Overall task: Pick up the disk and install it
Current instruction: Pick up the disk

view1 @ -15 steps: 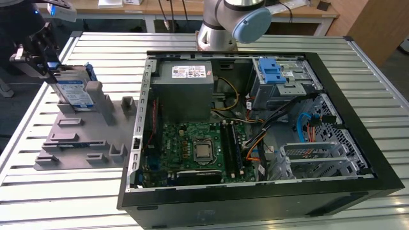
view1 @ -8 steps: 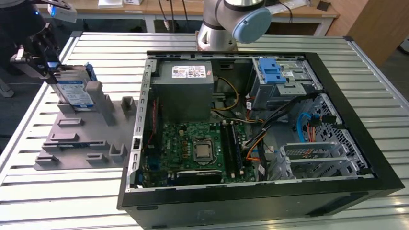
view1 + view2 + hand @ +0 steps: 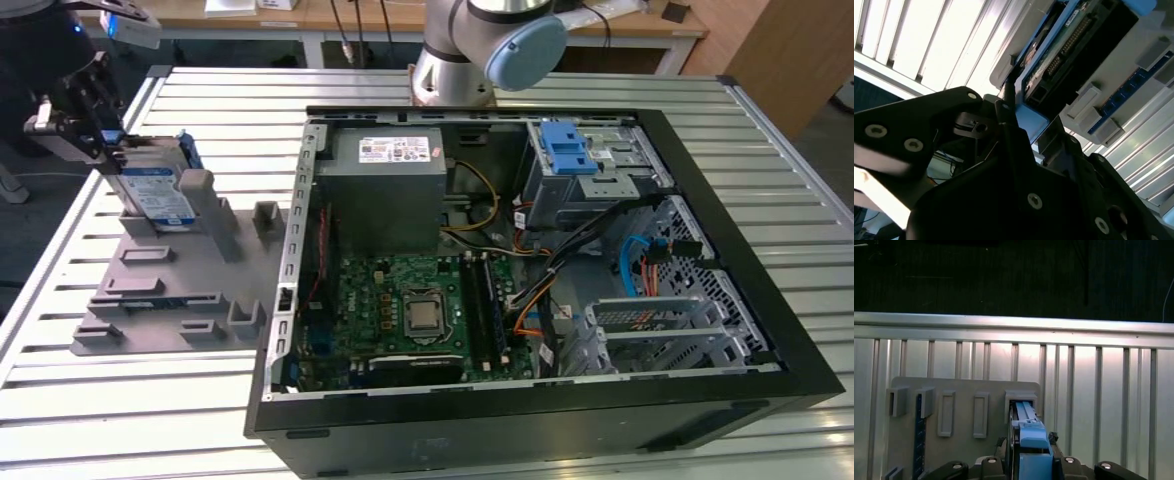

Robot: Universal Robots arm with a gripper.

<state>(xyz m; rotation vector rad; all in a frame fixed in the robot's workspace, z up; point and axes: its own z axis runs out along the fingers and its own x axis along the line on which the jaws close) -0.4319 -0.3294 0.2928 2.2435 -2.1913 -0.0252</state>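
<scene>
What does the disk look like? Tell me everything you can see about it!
The disk is a flat silver metal rectangle with a blue-and-white label, framed in a blue plastic bracket. It stands on edge, nearly upright, in a slot of the grey holder plate at the exterior view's left, beside the open computer case. The gripper sits at its upper end.

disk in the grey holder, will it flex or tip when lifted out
Probably stiff: the disk looks like a flat metal slab in a blue plastic frame, so likely heavy for its size. It stands on edge in a slot of the grey holder; freed from that it could tip.
</scene>
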